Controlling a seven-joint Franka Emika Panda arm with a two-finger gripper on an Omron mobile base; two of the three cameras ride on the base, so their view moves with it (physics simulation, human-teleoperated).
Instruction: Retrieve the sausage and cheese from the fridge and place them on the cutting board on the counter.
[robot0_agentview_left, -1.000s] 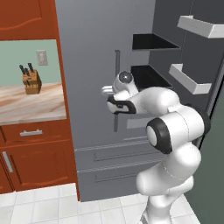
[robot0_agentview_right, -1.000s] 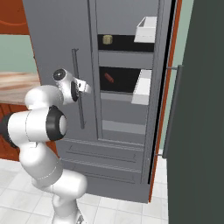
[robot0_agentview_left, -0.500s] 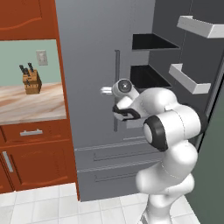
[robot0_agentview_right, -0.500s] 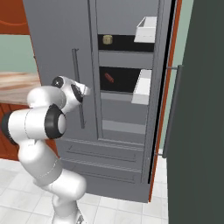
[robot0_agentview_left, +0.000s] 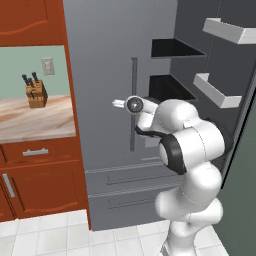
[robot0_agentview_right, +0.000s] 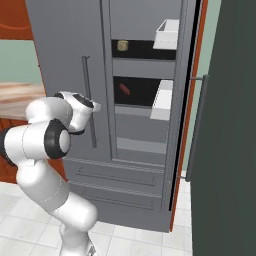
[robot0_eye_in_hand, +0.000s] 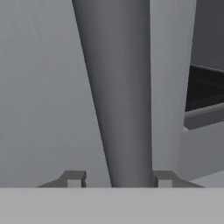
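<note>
Knife block (robot0_agentview_left: 37, 93) on table (robot0_agentview_left: 35, 120) at 9 o'clock. Gripper (robot0_eye_in_hand: 118, 178) straddles closed fridge (robot0_agentview_right: 65, 60) door handle (robot0_eye_in_hand: 118, 96); grip can't tell. Right door open: cheese (robot0_agentview_right: 121, 46) upper shelf, sausage (robot0_agentview_right: 124, 89) shelf below.

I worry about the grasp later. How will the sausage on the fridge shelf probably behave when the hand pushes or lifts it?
The sausage looks like a short round link, so it may roll on the flat dark shelf if nudged sideways. It appears small, so probably light. Rounded ends could slip; gripping across its middle seems safer.
</note>
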